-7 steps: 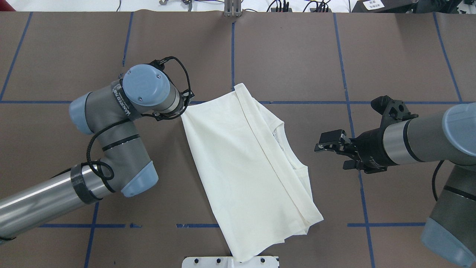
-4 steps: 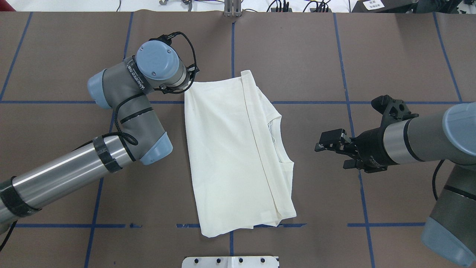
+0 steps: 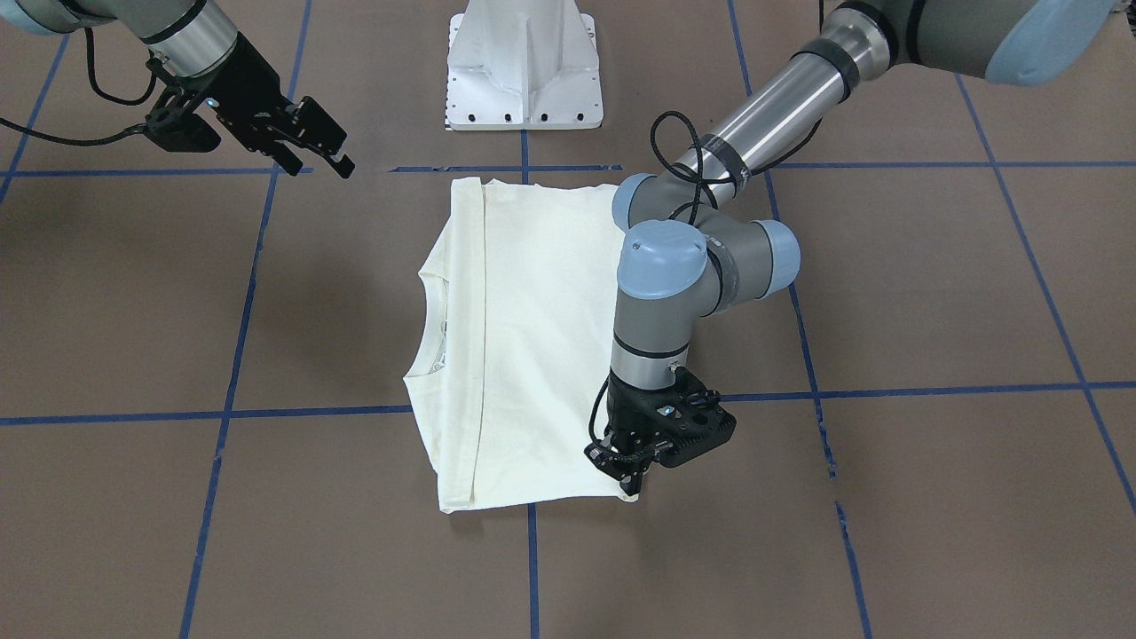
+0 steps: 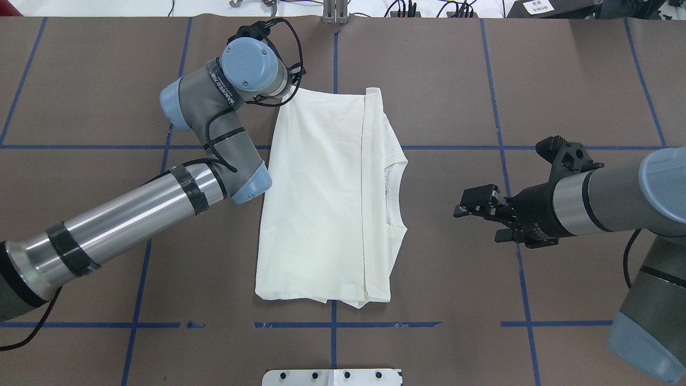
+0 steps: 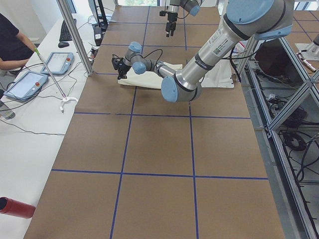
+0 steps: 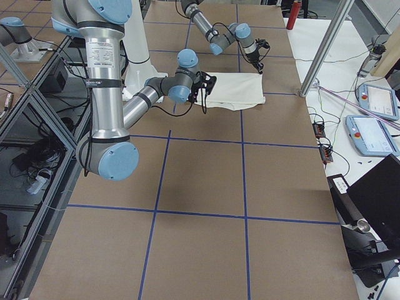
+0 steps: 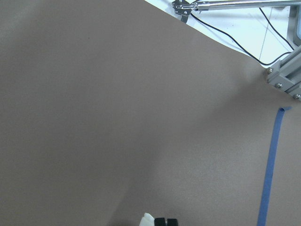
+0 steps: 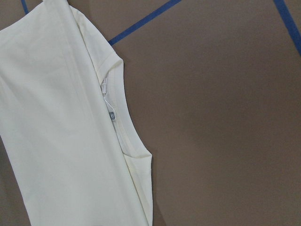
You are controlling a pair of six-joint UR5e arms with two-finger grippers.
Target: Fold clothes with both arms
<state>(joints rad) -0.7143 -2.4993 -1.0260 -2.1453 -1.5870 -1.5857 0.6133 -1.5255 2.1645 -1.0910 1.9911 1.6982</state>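
The shirt (image 4: 321,193) lies flat near the middle of the surface (image 4: 445,80), folded to a long rectangle with the plain cream side up. Its long axis runs away from the robot, almost parallel to the blue tape line (image 4: 333,346) in the middle, so the short edges are the near one and the far one. A narrow folded strip runs along the whole length on the side of the right arm. The neckline (image 8: 124,127) also opens toward that side, and the right wrist view shows a small label (image 8: 112,116) inside it. The left end effector (image 3: 632,479) points down at the far corner of the shirt on the left arm's side, with its fingers closed on the cloth of this corner. The left wrist view shows a small bit of white cloth beside the black fingertips. The right end effector (image 4: 465,205) hangs over the bare surface, apart from the shirt on the neckline side. It points toward the shirt, with its fingers spread and nothing between them.
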